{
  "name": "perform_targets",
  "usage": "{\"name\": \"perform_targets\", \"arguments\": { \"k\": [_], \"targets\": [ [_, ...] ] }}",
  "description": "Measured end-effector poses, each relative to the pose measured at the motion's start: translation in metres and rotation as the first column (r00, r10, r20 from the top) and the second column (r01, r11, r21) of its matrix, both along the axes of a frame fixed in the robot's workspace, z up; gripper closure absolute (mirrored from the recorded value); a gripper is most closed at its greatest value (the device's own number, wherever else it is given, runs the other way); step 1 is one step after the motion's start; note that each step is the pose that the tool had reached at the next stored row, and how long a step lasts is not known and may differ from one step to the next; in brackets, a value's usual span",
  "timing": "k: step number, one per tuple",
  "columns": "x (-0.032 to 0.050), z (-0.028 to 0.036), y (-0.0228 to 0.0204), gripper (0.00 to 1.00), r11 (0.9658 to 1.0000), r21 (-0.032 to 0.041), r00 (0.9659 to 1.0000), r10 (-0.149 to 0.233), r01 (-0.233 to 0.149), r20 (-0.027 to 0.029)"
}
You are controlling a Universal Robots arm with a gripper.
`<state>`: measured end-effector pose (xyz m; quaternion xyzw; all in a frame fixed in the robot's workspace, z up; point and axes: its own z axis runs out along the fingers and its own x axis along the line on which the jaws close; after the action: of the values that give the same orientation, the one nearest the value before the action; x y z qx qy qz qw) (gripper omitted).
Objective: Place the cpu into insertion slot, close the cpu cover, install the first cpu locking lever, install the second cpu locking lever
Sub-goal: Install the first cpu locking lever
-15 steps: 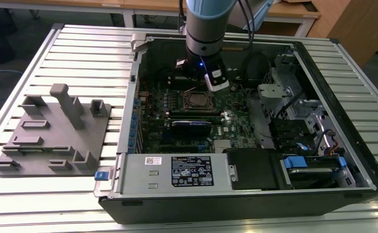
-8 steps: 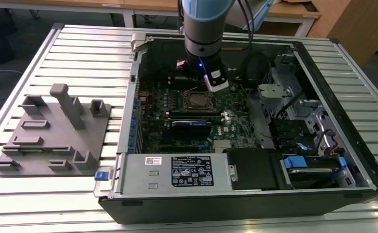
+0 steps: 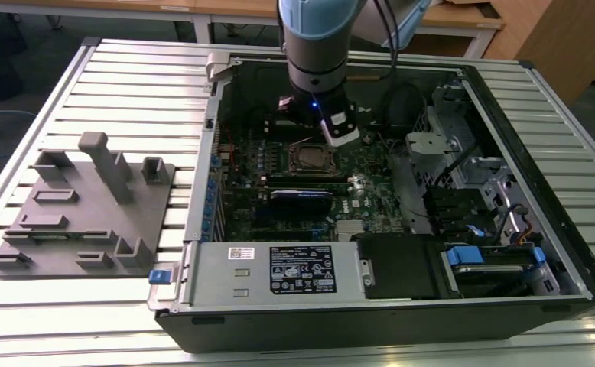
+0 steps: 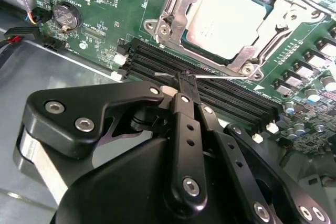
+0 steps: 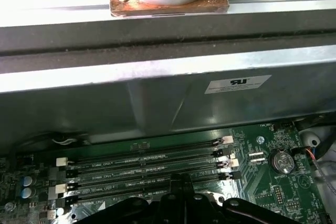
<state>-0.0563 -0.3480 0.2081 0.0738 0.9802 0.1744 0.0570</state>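
- Cpu [image 4: 226, 22], its dull grey top facing up, sits in the insertion slot [image 4: 157, 27] just beyond the fingertips of the hand [image 4: 185, 80], on the far side of the black memory slots [image 4: 231, 100].
- The cpu cover [image 4: 181, 9], a silvery frame, lies flat around the chip, whose top shows through the frame's window.
- The hand's fingers are pressed together with no gap between them in the second wrist view.
- A thin silvery locking lever [image 4: 226, 76] runs crosswise right at the fingertips, between them and the socket's near edge.
- The rod is not pinched, at most touched by the tip.
- The memory slots lie directly under and just ahead of the hand, and in the first wrist view [image 5: 147, 163] their white end clips show beyond its dark body.
- A round coin battery [image 4: 65, 17] sits on the green circuit board [image 4: 105, 3], well off to one side of the hand.
- In the exterior view the arm [image 3: 318, 46] reaches straight down into the open computer case [image 3: 379, 306], ending just above the socket.
- A card with a blue edge [image 3: 300, 200] stands in the board, nearer the camera than the socket in the exterior view.
- The case lies on a slatted metal table [image 3: 124, 84].
- A grey fixture block [image 3: 83, 206] rests on the same table, outside the case at the exterior view's left and well apart from the hand.
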Motion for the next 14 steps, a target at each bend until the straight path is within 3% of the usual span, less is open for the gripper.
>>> {"name": "perform_targets", "arguments": {
  "k": [4, 14],
  "targets": [
    [-0.0006, -0.0025, -0.0002, 0.89, 0.9999, 0.0069, 0.9999, -0.013, 0.013, 0.0025],
    [-0.0047, -0.0059, 0.0001, 0.89, 0.9971, 0.0073, 0.9972, -0.075, 0.075, 0.0024]
  ]
}}
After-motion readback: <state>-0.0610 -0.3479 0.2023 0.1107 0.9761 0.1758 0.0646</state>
